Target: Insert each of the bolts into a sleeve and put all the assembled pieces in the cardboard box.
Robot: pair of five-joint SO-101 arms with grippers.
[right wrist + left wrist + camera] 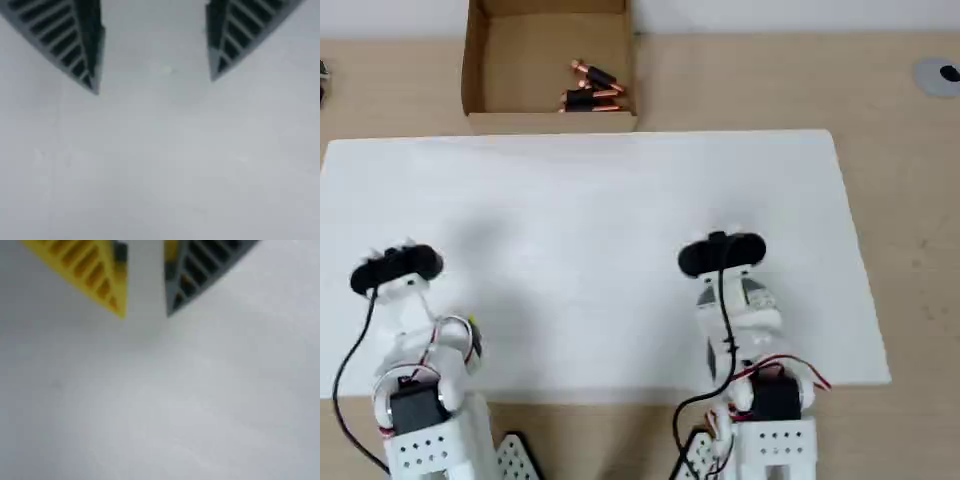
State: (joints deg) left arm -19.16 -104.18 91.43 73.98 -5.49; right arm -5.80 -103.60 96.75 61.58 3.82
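Cardboard box (480, 60) sits at the far edge of the wooden surface (910, 200), left of centre. The assembled bolt-and-sleeve pieces (592, 90), copper bolts in black sleeves, lie piled inside it against its right wall. White sheet (590, 200) covers the middle of the surface. Left arm (410, 330) and right arm (740, 320) stand at the near edge. Left end effector (145, 314) is released with a narrow gap, empty, over the sheet. Right end effector (154, 84) is released wide, empty.
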